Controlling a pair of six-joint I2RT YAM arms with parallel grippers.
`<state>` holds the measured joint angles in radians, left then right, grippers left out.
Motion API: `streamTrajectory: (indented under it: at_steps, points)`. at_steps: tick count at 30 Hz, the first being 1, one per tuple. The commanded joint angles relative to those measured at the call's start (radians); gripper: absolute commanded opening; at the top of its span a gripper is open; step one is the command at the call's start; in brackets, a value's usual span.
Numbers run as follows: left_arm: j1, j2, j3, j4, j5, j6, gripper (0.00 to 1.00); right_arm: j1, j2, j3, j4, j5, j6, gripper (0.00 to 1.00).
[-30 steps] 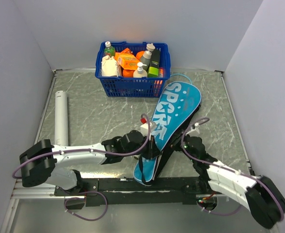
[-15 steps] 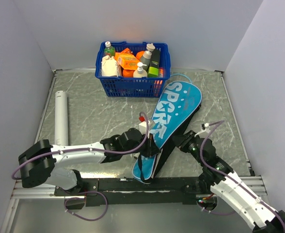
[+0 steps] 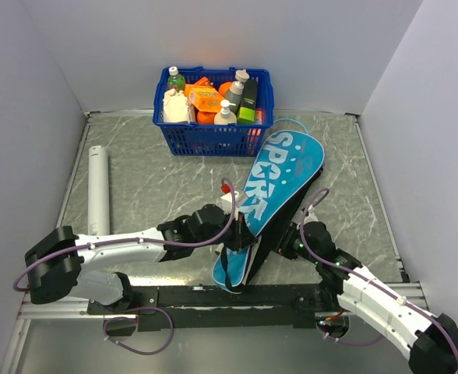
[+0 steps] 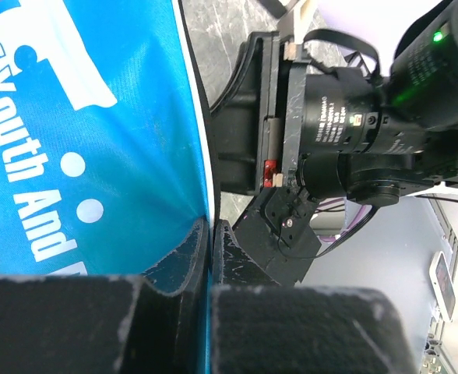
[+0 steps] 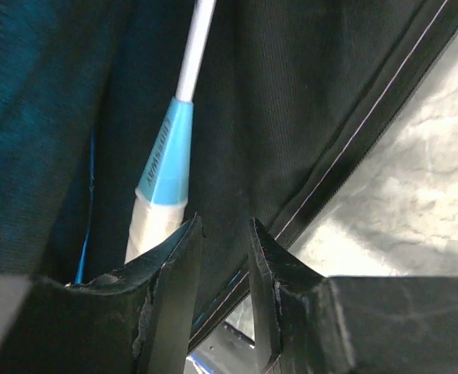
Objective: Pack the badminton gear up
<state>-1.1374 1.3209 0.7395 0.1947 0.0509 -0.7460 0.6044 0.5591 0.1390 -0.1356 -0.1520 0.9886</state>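
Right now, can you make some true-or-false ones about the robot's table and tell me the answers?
1. The left gripper pinches the edge of the case. True.
2. The tube is inside the case. False: it lies on the table at the left, apart from the case.
3. A racket handle shows inside the case. True.
4. The basket is empty. False: it holds bottles and orange packs.
5. The right gripper holds the tube. False: it is at the case's black side, far from the tube.
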Motion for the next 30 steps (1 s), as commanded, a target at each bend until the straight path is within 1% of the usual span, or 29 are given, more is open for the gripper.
streamTrajectory:
  at_steps: [1, 3, 5, 9, 15, 18, 19, 21, 23, 28, 29, 30]
  points:
    - [0.004, -0.037, 0.011, 0.060, 0.007, 0.002, 0.01, 0.006, -0.002, -0.009, 0.119, -0.054, 0.042, 0.38]
    - [0.004, -0.034, 0.011, 0.064, 0.009, 0.004, 0.01, 0.009, 0.015, -0.012, 0.131, -0.060, 0.048, 0.38]
    - [0.005, -0.031, 0.012, 0.066, 0.012, 0.004, 0.01, 0.011, 0.024, -0.021, 0.197, -0.076, 0.068, 0.37]
    - [0.005, -0.026, 0.012, 0.072, 0.017, 0.000, 0.01, 0.014, 0.036, -0.053, 0.272, -0.086, 0.107, 0.36]
    - [0.005, -0.020, 0.011, 0.078, 0.018, 0.000, 0.01, 0.028, 0.094, -0.059, 0.329, -0.087, 0.120, 0.35]
    - [0.005, -0.020, 0.011, 0.083, 0.023, -0.001, 0.01, 0.038, 0.154, -0.076, 0.418, -0.090, 0.150, 0.35]
    - [0.005, -0.019, 0.011, 0.084, 0.026, -0.001, 0.01, 0.050, 0.171, -0.081, 0.479, -0.086, 0.168, 0.35]
    - [0.005, -0.019, 0.009, 0.089, 0.029, -0.007, 0.01, 0.066, 0.224, -0.084, 0.528, -0.054, 0.179, 0.35]
    - [0.005, -0.017, 0.003, 0.097, 0.033, -0.013, 0.01, 0.083, 0.266, -0.084, 0.614, -0.043, 0.191, 0.34]
    - [0.005, -0.017, -0.012, 0.118, 0.046, -0.032, 0.01, 0.117, 0.439, -0.079, 0.841, 0.017, 0.203, 0.33]
    - [0.005, -0.020, -0.018, 0.121, 0.047, -0.038, 0.01, 0.120, 0.470, -0.063, 0.910, 0.019, 0.200, 0.33]
    - [0.005, -0.020, -0.019, 0.127, 0.049, -0.041, 0.01, 0.120, 0.531, -0.053, 0.942, 0.017, 0.199, 0.33]
